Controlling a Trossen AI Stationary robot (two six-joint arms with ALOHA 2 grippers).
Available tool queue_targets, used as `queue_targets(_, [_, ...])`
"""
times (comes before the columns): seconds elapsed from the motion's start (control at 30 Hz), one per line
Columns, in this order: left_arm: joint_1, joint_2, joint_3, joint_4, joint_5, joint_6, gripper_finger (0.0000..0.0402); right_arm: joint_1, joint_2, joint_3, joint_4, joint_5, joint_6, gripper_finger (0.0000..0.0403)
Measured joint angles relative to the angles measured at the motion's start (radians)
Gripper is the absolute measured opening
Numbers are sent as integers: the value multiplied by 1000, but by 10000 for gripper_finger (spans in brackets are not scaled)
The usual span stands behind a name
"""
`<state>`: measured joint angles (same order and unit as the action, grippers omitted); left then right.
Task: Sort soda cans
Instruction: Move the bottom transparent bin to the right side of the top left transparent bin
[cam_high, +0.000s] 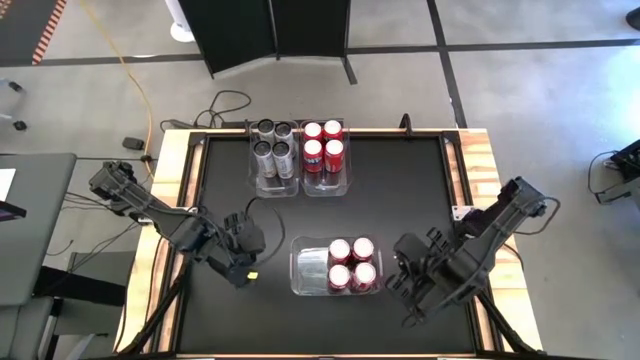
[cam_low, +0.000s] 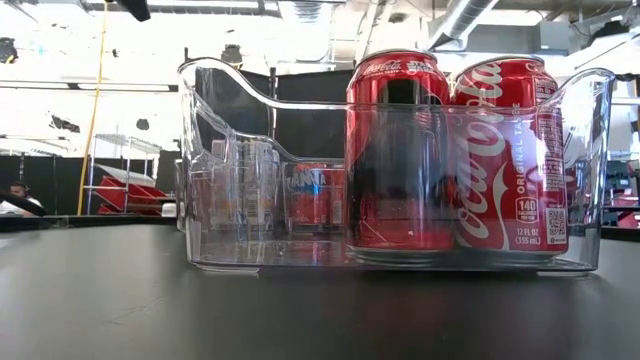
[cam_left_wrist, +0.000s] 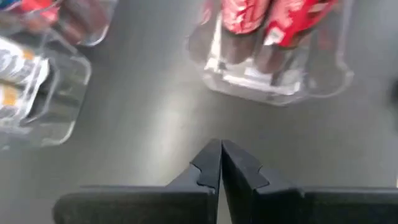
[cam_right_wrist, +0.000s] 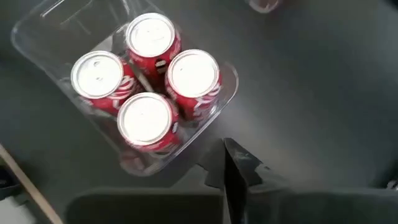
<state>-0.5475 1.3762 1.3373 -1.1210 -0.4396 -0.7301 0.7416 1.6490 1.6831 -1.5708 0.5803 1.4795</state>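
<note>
Several red soda cans (cam_high: 351, 264) stand upright in the right half of a clear near bin (cam_high: 308, 266); they also show in the right wrist view (cam_right_wrist: 146, 81) and the low view (cam_low: 400, 150). At the far edge, silver-grey cans (cam_high: 274, 148) fill one clear bin and red cans (cam_high: 323, 146) fill the one beside it. My left gripper (cam_high: 248, 262) (cam_left_wrist: 221, 157) hovers shut to the left of the near bin. My right gripper (cam_high: 400, 264) (cam_right_wrist: 226, 163) hovers shut to its right. Neither gripper touches anything.
The black table top (cam_high: 400, 190) has a raised wooden rim (cam_high: 470, 170). Bare table lies between the near bin and the far bins, and on both sides. The left half of the near bin (cam_low: 250, 170) holds no cans. Cables (cam_high: 225, 105) lie beyond the far edge.
</note>
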Motion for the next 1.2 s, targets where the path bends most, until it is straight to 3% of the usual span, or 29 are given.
queue_targets(0.17, [37, 0, 0, -32, 2, -72, 6, 52, -50, -54, 3, 65, 48, 9])
queue_targets(0.3, [49, 0, 0, 22, 22, -103, 1, 162, -132, -91, 51, 152, 89, 4])
queue_targets(0.47, [50, 0, 0, 236, 22, 102, 1, 352, -226, -142, 129, 357, 38, 4])
queue_targets(0.57, [48, 0, 0, 335, 23, 207, 1, 441, -283, -222, 128, 414, 39, 4])
queue_targets(0.67, [53, 0, 0, 330, 20, 188, 1, 504, -337, -361, 143, 377, 62, 4])
queue_targets(0.77, [54, 0, 0, 281, 16, 144, 0, 539, -371, -532, 170, 222, 110, 4])
queue_targets(0.83, [45, 0, 0, 290, 13, 154, 0, 552, -383, -639, 186, 101, 221, 4])
queue_targets(0.87, [31, 0, 0, 313, -5, 167, 0, 560, -392, -692, 218, 95, 293, 3])
queue_targets(0.9, [16, 1, 0, 329, -31, 181, 0, 575, -400, -736, 270, 142, 346, 3])
queue_targets(1.03, [-10, 21, 0, 301, -58, 210, 0, 668, -431, -896, 566, 584, 387, 1])
queue_targets(1.1, [-3, 19, 0, 275, -39, 184, 0, 687, -434, -963, 707, 652, 316, 1])
queue_targets(1.2, [10, 17, 0, 337, -22, 218, 0, 683, -434, -1043, 888, 617, 232, 1])
